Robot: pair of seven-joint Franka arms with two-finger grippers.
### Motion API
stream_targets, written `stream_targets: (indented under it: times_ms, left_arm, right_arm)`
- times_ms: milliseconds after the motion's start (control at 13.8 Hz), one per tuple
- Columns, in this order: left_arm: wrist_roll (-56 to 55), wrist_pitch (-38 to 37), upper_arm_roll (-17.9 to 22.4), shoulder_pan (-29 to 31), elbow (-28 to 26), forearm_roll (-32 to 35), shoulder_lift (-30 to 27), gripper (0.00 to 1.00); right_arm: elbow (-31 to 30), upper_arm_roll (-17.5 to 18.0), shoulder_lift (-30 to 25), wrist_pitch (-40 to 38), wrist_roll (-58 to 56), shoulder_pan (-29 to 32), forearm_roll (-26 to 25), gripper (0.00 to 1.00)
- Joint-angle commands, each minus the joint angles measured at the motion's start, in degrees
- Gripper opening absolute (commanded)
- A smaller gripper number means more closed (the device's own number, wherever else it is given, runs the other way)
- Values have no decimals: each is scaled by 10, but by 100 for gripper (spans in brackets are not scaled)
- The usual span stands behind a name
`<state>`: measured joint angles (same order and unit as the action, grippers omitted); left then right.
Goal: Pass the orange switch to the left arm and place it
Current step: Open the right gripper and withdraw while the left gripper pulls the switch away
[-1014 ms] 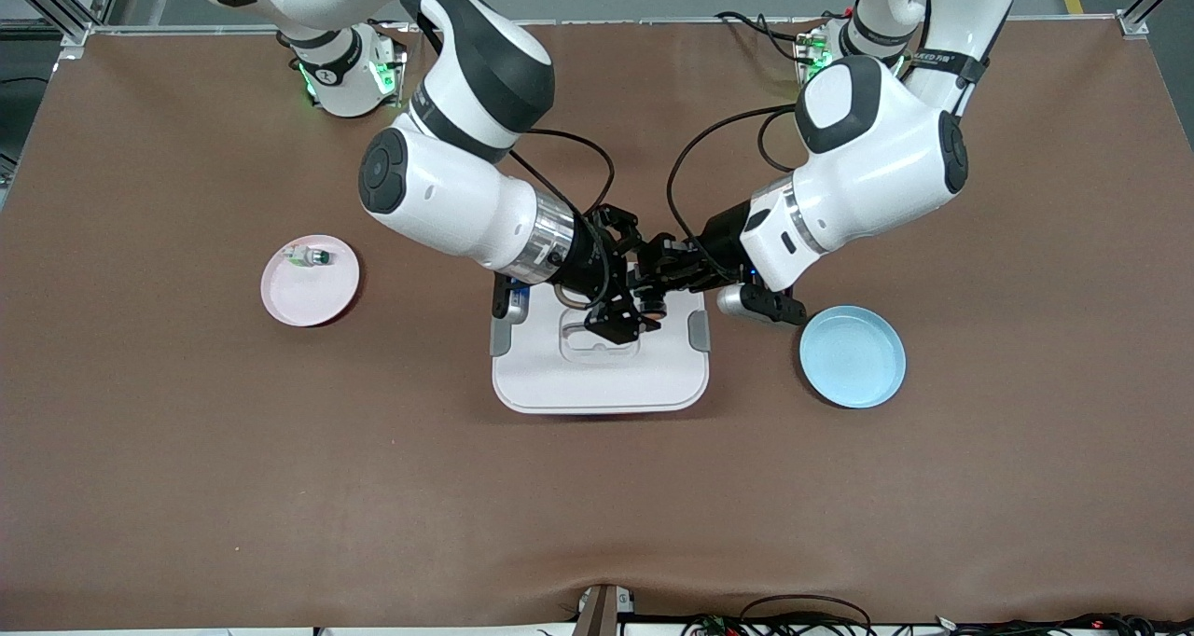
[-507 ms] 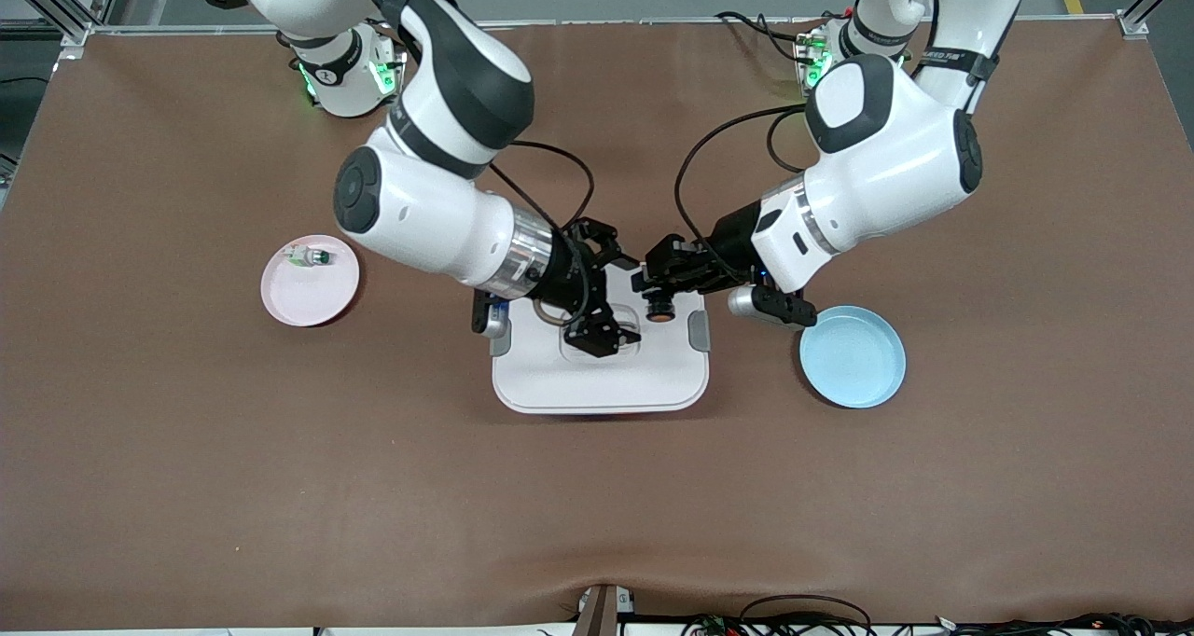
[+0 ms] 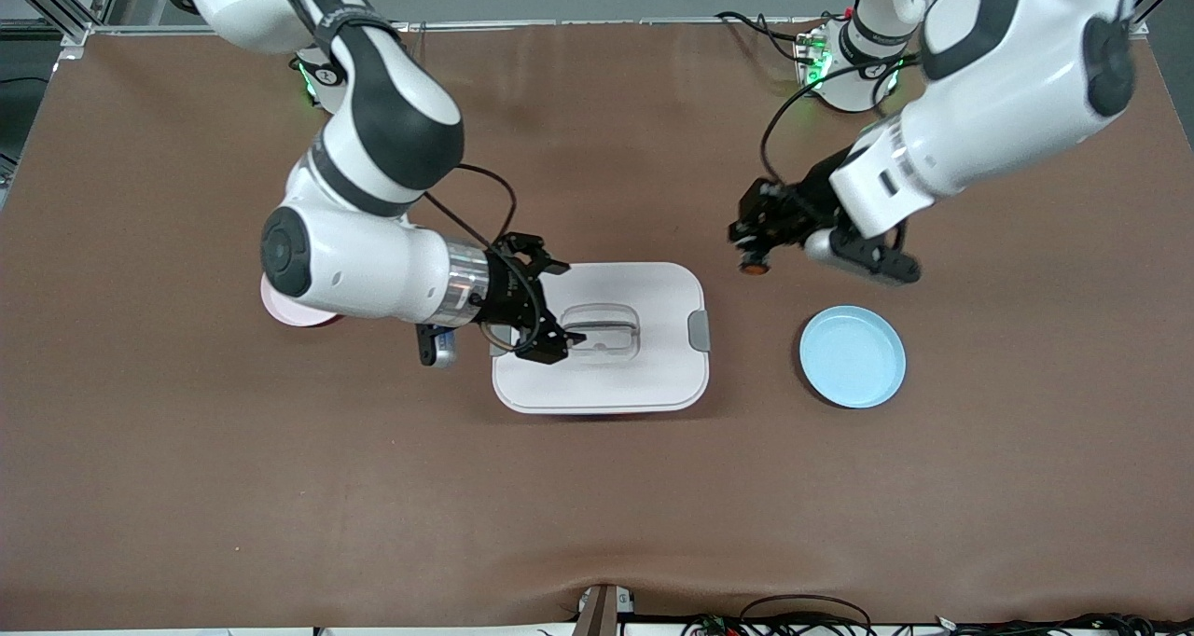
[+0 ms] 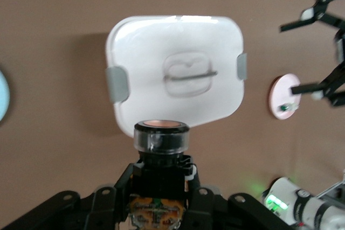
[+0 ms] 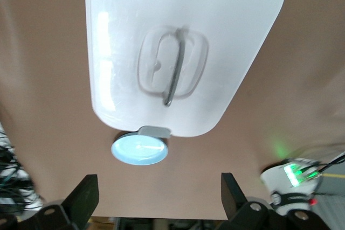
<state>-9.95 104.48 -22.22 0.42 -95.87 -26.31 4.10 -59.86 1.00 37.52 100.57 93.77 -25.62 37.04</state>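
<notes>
1. Look first at your left gripper (image 3: 754, 244): its fingers (image 4: 102, 200) are clamped on the orange switch (image 3: 752, 266), which hangs in the air over bare table (image 3: 597, 487), between the box (image 3: 653, 375) and the left arm's base.
2. In the left wrist view the orange switch (image 4: 160, 136) fills the near field with its round cap pointing out past the fingertips (the black body sits pinched between them).
3. Your right gripper (image 3: 552, 305) has its fingers (image 3: 546, 265) spread wide and holds nothing; it hovers over the edge of the box toward the right arm's end of the table, one finger over the lid near the recessed handle (image 3: 602, 328).
4. The right wrist view shows both fingers (image 5: 81, 197) far apart with only air between them, looking down on the box (image 5: 135, 9) and its handle (image 5: 172, 63).
5. The box sits in the middle of the table, with a grey clip (image 3: 698, 329) on the side toward the blue plate (image 3: 852, 356).
6. The blue plate lies on the table toward the left arm's end, just beside the box and well apart from the switch.
7. In the front view the pink plate (image 3: 284, 308) is mostly hidden under the right arm (only a sliver of rim shows).
8. The left wrist view gives you what the front view hides: the whole pink plate (image 4: 284, 96) with a small green-capped switch (image 4: 282, 108) lying on it, and the right gripper's open fingers (image 4: 307, 20) farther off.
</notes>
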Motion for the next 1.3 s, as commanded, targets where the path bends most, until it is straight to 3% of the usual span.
stream_targets:
  times_ms: [0, 217, 362, 434, 941, 1086, 1231]
  left_arm:
    - [7, -89, 1, 40, 1, 27, -32, 0]
    - [14, -160, 2, 94, 13, 55, -33, 0]
    - [-22, -157, -1, 98, 17, 187, -37, 0]
    - [-44, -153, 3, 101, 17, 192, -34, 0]
    - [-335, -57, 6, 144, 4, 216, 19, 0]
    - [-447, -5, 6, 144, -25, 216, 22, 0]
    - [-534, 64, 6, 144, -82, 216, 14, 0]
  right_arm:
    - [11, 3, -3, -81, -108, 43, 0, 100]
    - [10, -3, -15, -160, -227, 88, -9, 100]
    - [11, -3, -27, -195, -303, 119, -24, 100]
    - [10, -3, -30, -209, -341, 130, -41, 100]
    - [10, -4, -50, -319, -673, 189, -220, 100]
    - [8, -3, -70, -326, -731, 194, -271, 100]
    - [8, 1, -74, -329, -796, 188, -357, 100]
